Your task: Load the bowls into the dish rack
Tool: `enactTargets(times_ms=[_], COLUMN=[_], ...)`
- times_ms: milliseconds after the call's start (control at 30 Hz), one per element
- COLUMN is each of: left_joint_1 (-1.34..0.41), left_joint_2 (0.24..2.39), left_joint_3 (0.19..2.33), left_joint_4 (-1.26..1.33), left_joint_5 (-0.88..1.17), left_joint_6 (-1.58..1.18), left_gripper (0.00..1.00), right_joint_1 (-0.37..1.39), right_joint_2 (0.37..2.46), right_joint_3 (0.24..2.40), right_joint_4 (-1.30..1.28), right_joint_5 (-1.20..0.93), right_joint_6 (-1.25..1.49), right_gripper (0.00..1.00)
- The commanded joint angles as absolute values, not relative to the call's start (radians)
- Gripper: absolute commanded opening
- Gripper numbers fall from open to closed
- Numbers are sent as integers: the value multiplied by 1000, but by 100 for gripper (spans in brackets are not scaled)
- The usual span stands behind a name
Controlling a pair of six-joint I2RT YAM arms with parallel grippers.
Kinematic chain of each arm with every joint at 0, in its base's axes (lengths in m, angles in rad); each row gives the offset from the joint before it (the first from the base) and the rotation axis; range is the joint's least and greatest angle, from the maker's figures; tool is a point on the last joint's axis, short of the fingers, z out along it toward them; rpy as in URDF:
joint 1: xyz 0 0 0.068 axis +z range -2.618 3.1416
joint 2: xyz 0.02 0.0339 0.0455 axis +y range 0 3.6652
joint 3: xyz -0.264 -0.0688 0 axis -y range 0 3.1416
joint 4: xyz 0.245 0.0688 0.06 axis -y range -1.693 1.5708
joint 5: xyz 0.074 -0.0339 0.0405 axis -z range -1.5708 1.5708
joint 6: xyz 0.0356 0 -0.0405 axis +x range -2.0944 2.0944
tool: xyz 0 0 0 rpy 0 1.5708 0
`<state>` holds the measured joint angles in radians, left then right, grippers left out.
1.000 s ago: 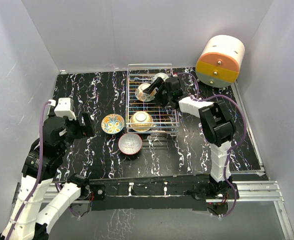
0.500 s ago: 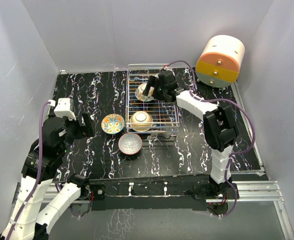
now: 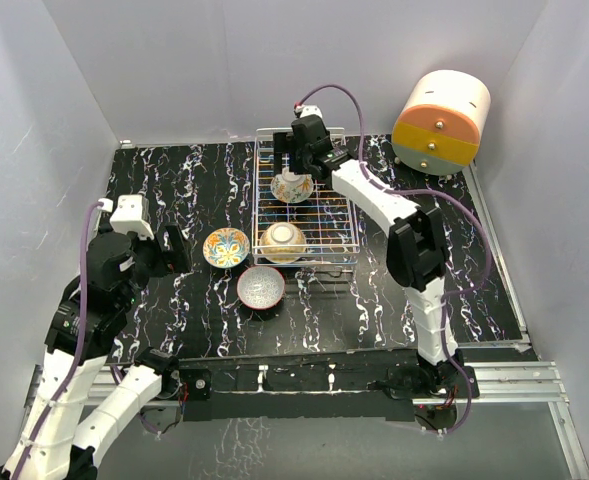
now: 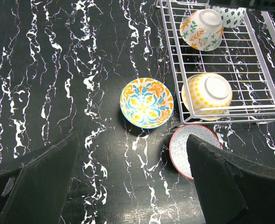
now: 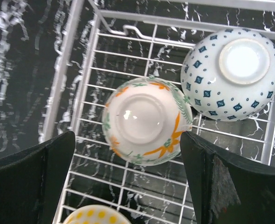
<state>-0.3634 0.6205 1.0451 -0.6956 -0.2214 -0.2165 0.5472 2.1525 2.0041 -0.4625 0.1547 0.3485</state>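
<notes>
The silver wire dish rack [image 3: 326, 215] holds three upside-down bowls: an orange-floral one [image 3: 292, 186] [image 5: 146, 121], a yellow-dotted one [image 3: 283, 241] [image 4: 207, 95] and a blue-diamond one [image 5: 234, 79], which my right arm hides in the top view. An orange-and-blue bowl [image 3: 226, 247] [image 4: 146, 102] and a red-rimmed bowl [image 3: 261, 287] [image 4: 184, 147] sit upright on the table by the rack's front left corner. My right gripper [image 3: 302, 160] [image 5: 127, 154] is open and empty above the floral bowl. My left gripper [image 3: 169, 250] [image 4: 132, 186] is open and empty, left of the two loose bowls.
An orange-and-cream cylindrical cabinet [image 3: 441, 122] stands at the back right. The table is black marble-patterned [image 3: 174, 180], with white walls on three sides. The rack's rim [image 4: 172, 70] runs just right of the orange-and-blue bowl.
My right gripper has stayed open and pulled up and back toward the rack's far end. The orange-floral bowl stays upside down in the rack. The left arm has not moved.
</notes>
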Motion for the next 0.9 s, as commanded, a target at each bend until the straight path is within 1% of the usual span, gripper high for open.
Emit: enactTargets(times_ms=[0,333,700,800,867], left_joint_1=[-367,-367,-367,-368,-366], left_joint_2=[633,650,663,666,666], left_joint_3=[1034,1017,1020,1022,1022], left_joint_4=[-683,-668,-660,-660,-660], left_joint_5=[-227,-223,-228,-231,-233], left_joint_6=[-202,-202,-190,-189,-189], left_gripper=[97,97,97,97,97], right_joint_1=[541,541,541,541,541], right_joint_2=[2229,2265,2283,2285,2293], right_joint_3=[2096,2088,2080,2079,2086], right_joint_4=[-514,-450,-392,-376,-375], right_joint_5=[214,198,177,167,157], right_joint_6=[261,190,179,179,179], right_gripper=[99,99,89,84,83])
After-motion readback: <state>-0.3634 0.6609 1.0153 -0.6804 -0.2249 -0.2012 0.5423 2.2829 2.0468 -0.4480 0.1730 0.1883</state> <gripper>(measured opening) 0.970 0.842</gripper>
